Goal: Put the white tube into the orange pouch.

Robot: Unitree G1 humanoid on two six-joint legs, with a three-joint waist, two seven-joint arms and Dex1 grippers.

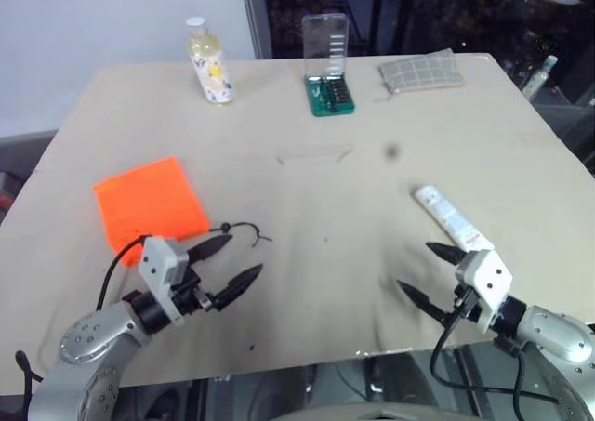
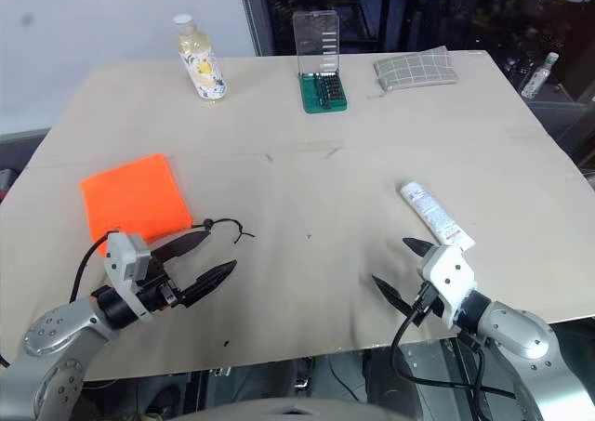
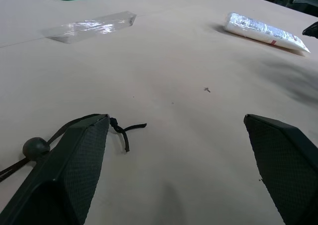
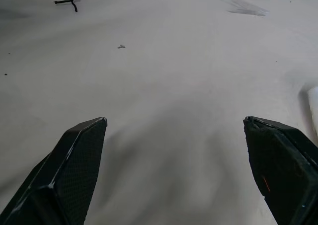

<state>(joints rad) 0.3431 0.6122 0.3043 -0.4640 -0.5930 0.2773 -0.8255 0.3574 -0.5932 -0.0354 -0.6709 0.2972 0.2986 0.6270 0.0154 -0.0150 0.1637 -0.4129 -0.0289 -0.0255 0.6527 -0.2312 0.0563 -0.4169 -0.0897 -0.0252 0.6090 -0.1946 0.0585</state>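
The white tube (image 1: 453, 218) looks light and soft-walled, prob. plastic, so it should dent under a hard squeeze and may be a bit slick; best hold, I'd guess, is across its round mid-body, w/ gentle pressure, not on the thin flat crimped end, which gives little to grip. The orange pouch (image 1: 149, 202) looks like thin limp fabric that will slump and fold when lifted, so its mouth likely needs holding open, prob. near the drawstring (image 1: 244, 230) side. Looks: the tube is slim, white w/ faint grey print, lying flat and angled on the table (image 1: 307, 161), toward the right edge and nearer the front; one end points back toward the table's middle, the other, flat end toward the front right corner. The pouch is a bright orange flat square near the left edge, also toward the front, w/ a thin black cord and bead trailing from its front corner toward the table's centre. Left gripper (image 1: 235, 264) hovers just beside that cord, fingers spread wide apart, nothing between them. Right gripper (image 1: 433, 274) hangs just in front of the tube's flat end, fingers likewise spread wide, holding nothing; not touching the tube as far as I can tell.
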